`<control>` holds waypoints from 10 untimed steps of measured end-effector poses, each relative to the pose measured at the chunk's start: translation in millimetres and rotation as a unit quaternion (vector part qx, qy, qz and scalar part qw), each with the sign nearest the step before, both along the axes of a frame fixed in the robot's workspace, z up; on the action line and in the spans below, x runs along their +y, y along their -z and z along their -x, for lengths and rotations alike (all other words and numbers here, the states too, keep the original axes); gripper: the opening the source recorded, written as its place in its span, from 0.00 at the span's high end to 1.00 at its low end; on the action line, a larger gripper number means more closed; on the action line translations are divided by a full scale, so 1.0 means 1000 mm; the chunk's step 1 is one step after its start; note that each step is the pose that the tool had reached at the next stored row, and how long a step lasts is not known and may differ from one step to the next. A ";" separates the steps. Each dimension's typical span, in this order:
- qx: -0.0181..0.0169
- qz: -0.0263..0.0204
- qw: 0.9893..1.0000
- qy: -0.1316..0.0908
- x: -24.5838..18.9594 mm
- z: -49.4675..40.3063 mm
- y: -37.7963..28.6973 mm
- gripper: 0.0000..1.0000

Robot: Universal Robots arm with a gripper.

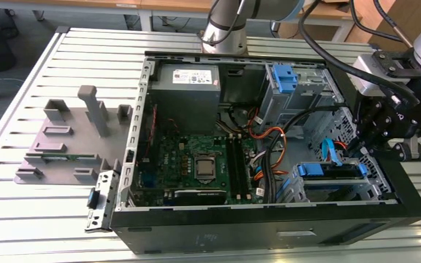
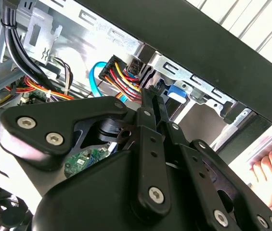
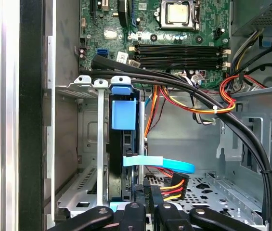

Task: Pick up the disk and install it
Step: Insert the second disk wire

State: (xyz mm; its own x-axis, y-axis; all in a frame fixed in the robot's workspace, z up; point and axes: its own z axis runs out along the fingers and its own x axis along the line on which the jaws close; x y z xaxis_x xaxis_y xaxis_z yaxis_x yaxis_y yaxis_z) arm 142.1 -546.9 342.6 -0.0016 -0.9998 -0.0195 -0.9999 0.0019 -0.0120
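Gripper (image 3: 148, 204) fingers are seen nearly closed at the disk's (image 3: 121, 159) rear edge; contact cannot be told. Fingertips are in view.

White sticker (image 1: 194, 76) on grey power supply (image 1: 186, 87), print too small to read

Robotics lab or workshop, slatted aluminium bench (image 1: 42, 71), opened computer case (image 1: 269, 219), grey fixture stand (image 1: 72, 142)
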 end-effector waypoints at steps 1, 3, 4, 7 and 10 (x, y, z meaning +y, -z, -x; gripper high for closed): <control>0.000 0.000 1.000 0.000 -0.0006 0.0000 0.0000 0.84; 0.000 0.000 1.000 0.000 -0.0027 0.0001 0.0001 0.84; 0.000 0.000 1.000 0.000 -0.0039 0.0006 0.0000 0.84; 0.000 0.000 1.000 0.000 -0.0070 0.0023 0.0001 0.84; 0.000 0.000 1.000 0.000 -0.0101 0.0031 0.0002 0.84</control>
State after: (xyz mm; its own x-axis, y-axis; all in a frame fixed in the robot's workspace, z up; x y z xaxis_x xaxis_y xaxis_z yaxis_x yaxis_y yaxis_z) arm 138.9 -557.0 342.4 -0.0016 -0.9998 -0.0197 -0.9999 0.0019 -0.0119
